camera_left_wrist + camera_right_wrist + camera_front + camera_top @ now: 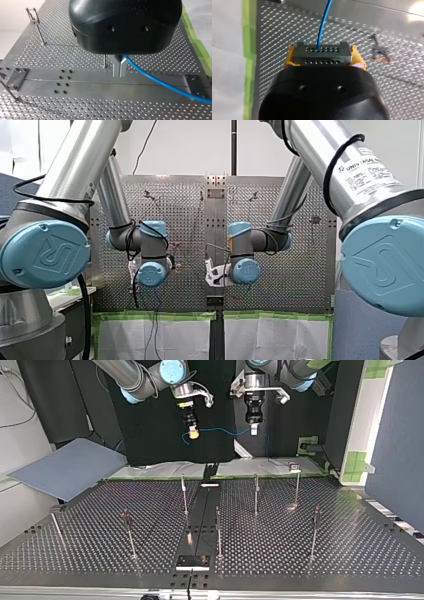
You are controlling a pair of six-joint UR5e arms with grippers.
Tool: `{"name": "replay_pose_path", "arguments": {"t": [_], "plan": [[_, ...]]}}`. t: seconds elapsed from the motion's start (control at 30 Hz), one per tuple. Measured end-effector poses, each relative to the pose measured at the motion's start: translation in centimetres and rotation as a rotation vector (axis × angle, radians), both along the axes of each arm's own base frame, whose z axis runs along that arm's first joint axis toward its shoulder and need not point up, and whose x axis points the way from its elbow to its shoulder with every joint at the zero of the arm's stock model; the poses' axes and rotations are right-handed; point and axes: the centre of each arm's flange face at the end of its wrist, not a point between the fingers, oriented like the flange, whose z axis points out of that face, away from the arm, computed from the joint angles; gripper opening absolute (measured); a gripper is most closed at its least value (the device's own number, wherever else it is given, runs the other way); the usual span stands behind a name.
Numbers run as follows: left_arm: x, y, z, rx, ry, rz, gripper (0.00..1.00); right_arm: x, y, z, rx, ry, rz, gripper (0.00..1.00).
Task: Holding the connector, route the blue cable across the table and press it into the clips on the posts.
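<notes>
Your right gripper (192, 435) is pinching the connector (322, 53), your left gripper (119, 66) the blue cable (162, 83); pulling apart, you're risking yanking it out.

A white label (369, 172) on my right arm (310, 142) carried print that began "UNIV", probably "UNIVERSAL ROBOTS". The smaller lines beneath were too fine to read. The big blue joint caps (47, 254) each bore a raised "UR" logo.

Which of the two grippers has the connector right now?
My right gripper, the one with yellow pads, is shut on the grey connector; my left gripper grips only the blue cable.
</notes>
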Motion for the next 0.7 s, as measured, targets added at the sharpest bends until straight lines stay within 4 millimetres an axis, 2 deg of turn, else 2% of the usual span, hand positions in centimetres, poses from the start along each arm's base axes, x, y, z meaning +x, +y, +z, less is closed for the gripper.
{"name": "replay_pose_path", "arguments": {"t": [0.27,0.5,0.7], "plan": [[2.4,-0.5,3.1,-0.062,-0.043,-0.03,0.0,3.2,-0.3,5.7,-0.029,-0.106,0.086,0.0],[3.6,0.4,5.8,-0.066,-0.067,0.038,0.0,5.4,-0.7,11.1,-0.056,-0.166,0.158,0.0],[3.7,1.3,7.8,-0.064,-0.074,0.101,0.0,6.6,-1.7,13.5,-0.045,-0.195,0.178,0.0]]}}
